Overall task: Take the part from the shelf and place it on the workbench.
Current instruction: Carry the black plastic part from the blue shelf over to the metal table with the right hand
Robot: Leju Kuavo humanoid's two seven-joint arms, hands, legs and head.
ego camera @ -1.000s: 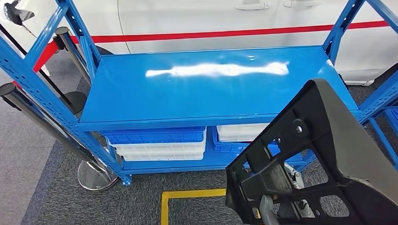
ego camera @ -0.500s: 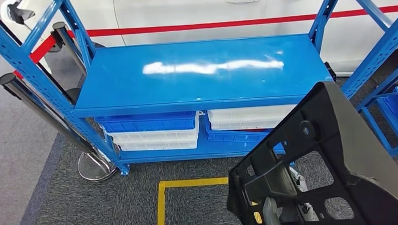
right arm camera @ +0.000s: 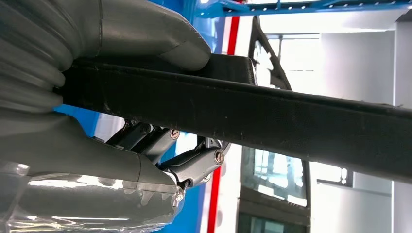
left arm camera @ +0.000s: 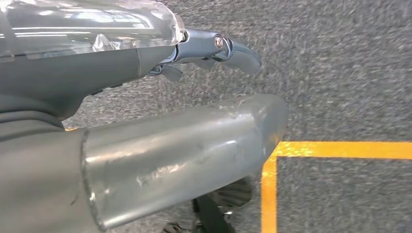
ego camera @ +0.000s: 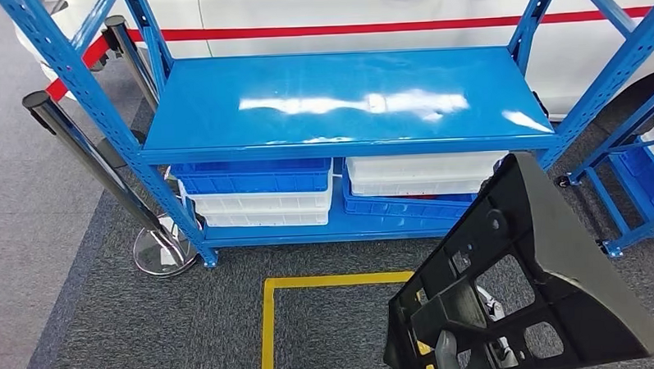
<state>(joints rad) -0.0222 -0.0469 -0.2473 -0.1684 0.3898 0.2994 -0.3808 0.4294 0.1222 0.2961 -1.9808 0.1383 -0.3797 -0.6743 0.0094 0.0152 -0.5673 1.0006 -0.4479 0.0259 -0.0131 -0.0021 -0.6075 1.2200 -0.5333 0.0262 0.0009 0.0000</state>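
Part [ego camera: 549,283] held in right hand [right arm camera: 97,92], carried clear of shelf [ego camera: 337,98].
Grip stays firm on its edge; keep it level. Left hand [left arm camera: 214,48] hangs empty, fingers loosely apart.

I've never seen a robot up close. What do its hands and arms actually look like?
The left robot hand has a thick, smooth silver-grey thumb, darker grey metal fingers joined with small screws, and a clear plastic wrap behind them. The right robot hand shows the same grey thumb, a ribbed grey cover, screwed finger links and plastic wrap.
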